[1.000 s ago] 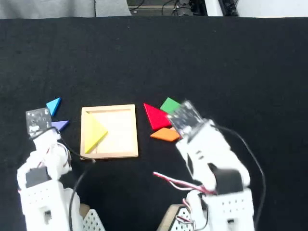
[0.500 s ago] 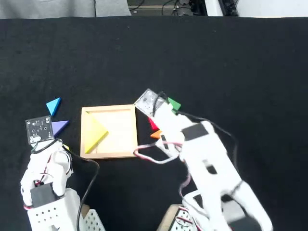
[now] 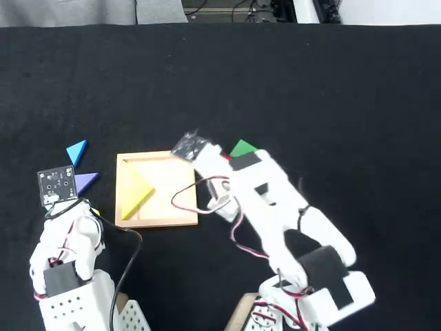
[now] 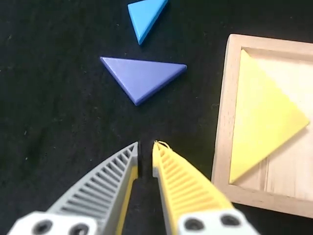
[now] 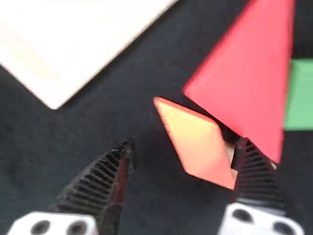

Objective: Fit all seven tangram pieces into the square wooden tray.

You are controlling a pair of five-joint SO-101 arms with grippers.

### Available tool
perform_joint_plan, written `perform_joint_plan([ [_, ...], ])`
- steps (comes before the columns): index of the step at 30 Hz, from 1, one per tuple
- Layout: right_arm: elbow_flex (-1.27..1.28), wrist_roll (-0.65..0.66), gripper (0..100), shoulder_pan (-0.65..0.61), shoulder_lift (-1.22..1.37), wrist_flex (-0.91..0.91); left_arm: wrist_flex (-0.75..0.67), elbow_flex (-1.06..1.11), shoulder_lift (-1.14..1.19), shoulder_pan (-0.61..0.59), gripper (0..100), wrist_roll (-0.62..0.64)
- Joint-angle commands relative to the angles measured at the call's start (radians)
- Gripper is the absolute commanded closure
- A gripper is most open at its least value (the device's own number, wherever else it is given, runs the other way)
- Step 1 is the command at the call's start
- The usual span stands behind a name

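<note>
- Right hand (image 5: 185, 147) hangs low over the desk (image 3: 310, 89), just off the tray (image 5: 63, 44) on the right arm's side. Its fingers stand wide apart and grip nothing.
- Between those fingers the orange piece (image 5: 195, 142) lies flat, its long axis slanting across the gap and one end just beside a finger. The right arm is plainly the nearer one, and I'd say a small wrist turn would square the grip.
- Just beyond it sits the red triangle (image 5: 244, 78), touching or nearly so, where a closing finger could nudge it. The green piece (image 5: 301, 93) lies farther from the tray.
- Inside the tray, the yellow triangle (image 4: 264, 117) rests against the wall on the left arm's side.
- Left hand (image 4: 145, 147), fingers together on nothing, hovers off that side of the tray, with the purple triangle (image 4: 142, 78) and blue triangle (image 4: 144, 17) ahead.
</note>
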Motion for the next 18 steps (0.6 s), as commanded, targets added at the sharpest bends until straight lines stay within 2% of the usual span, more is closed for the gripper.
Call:
perform_joint_plan([
  [1, -0.051, 0.009, 72.0, -0.055, 0.028, -0.029, -0.021, -0.012, -0.005, 0.012, 93, -0.008],
  [5, -0.053, 0.009, 79.5, -0.025, 0.048, -0.031, -0.021, -0.012, -0.005, 0.012, 93, -0.008],
  [11, -0.047, 0.054, 75.3, 0.021, 0.079, -0.051, -0.021, -0.010, -0.005, 0.012, 93, -0.008],
  [18, -0.024, 0.083, 75.9, 0.020, 0.077, -0.051, -0.021, -0.008, -0.005, 0.012, 93, -0.008],
])
